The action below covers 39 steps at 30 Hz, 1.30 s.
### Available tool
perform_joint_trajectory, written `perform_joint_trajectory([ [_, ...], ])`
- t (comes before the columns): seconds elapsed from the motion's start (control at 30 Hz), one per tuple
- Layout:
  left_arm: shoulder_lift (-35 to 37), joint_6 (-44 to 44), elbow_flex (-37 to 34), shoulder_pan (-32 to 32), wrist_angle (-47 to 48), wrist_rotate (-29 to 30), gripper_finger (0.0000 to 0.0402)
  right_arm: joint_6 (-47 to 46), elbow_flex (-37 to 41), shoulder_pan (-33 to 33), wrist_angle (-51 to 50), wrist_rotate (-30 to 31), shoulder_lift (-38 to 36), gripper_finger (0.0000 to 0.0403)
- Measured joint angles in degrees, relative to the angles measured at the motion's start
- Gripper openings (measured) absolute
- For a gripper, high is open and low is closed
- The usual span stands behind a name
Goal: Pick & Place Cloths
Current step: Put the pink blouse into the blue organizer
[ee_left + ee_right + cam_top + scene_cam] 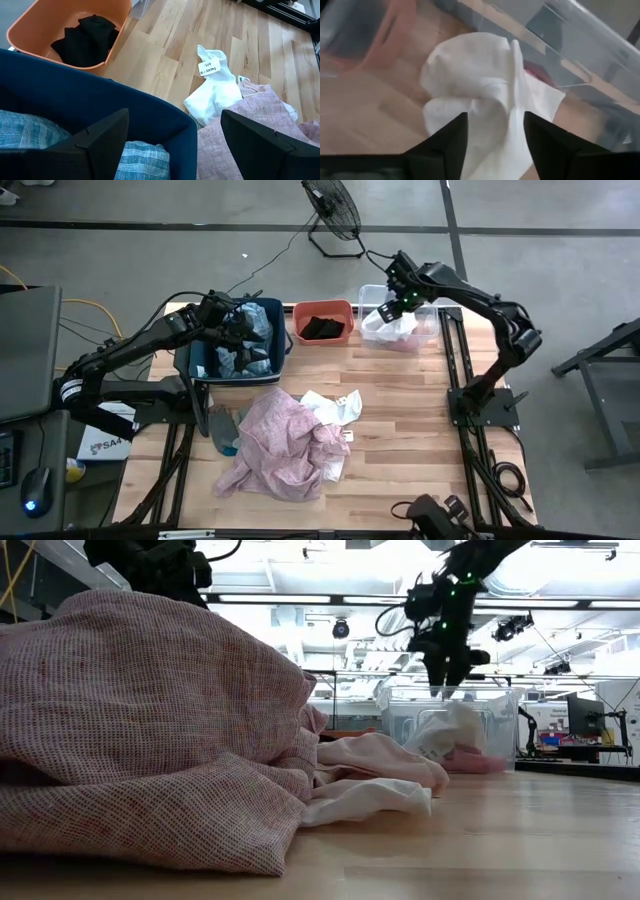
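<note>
Hanging over the clear bin, right gripper parted above the white cloth draped on that bin's rim, coral cloth inside it, left gripper spread wide over the blue bin left of the clear bin, nothing held.

white cloth | tag — handwritten, too small to read | no other text legible

Coarse-woven pale pink cloth on smooth, faintly glossy wood-plank table; clear plastic bin.
</note>
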<state>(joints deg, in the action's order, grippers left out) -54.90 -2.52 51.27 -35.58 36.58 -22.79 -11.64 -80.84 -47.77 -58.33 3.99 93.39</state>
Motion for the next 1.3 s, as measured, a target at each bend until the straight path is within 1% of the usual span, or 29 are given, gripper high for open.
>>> perform_joint_trajectory([
  [0.13,0.0,0.0,0.0,0.0,0.0,0.0,0.0309,-0.7,0.0,0.1,-1.8,-0.1,-3.8,0.021],
  [0.3,0.0,0.0,0.0,0.0,0.0,0.0,0.0309,-2.1,0.0,2.0,-3.6,0.0,-9.8,0.0212],
  [0.4,0.0,0.0,0.0,0.0,0.3,0.0,0.0309,-2.2,0.0,4.4,-4.9,0.4,-13.4,0.0212],
  [0.47,0.0,-0.3,0.0,0.1,2.3,-0.3,0.0309,-2.5,0.0,6.4,-5.2,0.5,-15.8,0.0212],
  [0.57,-0.4,-2.5,0.0,2.0,5.3,-0.9,0.0309,-3.1,0.0,10.0,-5.9,1.3,-19.2,0.0212],
  [0.67,-0.5,-3.5,0.0,7.1,7.0,-0.8,0.0309,-3.1,0.0,14.0,-6.5,4.6,-21.9,0.0212],
  [0.73,-0.5,-3.9,0.0,12.0,6.6,0.1,0.0309,-3.3,0.0,16.5,-6.9,6.9,-23.6,0.0212],
  [0.87,-0.5,-4.7,0.0,23.0,5.9,6.1,0.0309,-4.3,0.8,20.7,-7.0,11.7,-25.9,0.0212],
  [0.93,-0.5,-4.8,0.0,28.3,5.3,9.7,0.0309,-5.0,2.0,22.5,-7.1,12.8,-27.0,0.0212],
  [1.0,-0.5,-4.8,0.0,32.7,4.5,11.7,0.0309,-5.3,3.6,24.1,-7.0,13.2,-28.1,0.0212],
  [1.13,-0.5,-4.8,0.0,39.1,-0.3,12.6,0.0309,-6.1,7.0,26.5,-7.0,14.0,-29.6,0.0212],
  [1.23,-1.8,-4.8,0.0,42.6,-3.5,16.9,0.0309,-7.4,8.8,28.2,-7.0,14.2,-30.3,0.0212],
  [1.3,-3.2,-5.4,0.0,44.4,-3.9,19.0,0.0309,-7.8,9.8,29.5,-6.8,14.4,-30.5,0.0212],
])
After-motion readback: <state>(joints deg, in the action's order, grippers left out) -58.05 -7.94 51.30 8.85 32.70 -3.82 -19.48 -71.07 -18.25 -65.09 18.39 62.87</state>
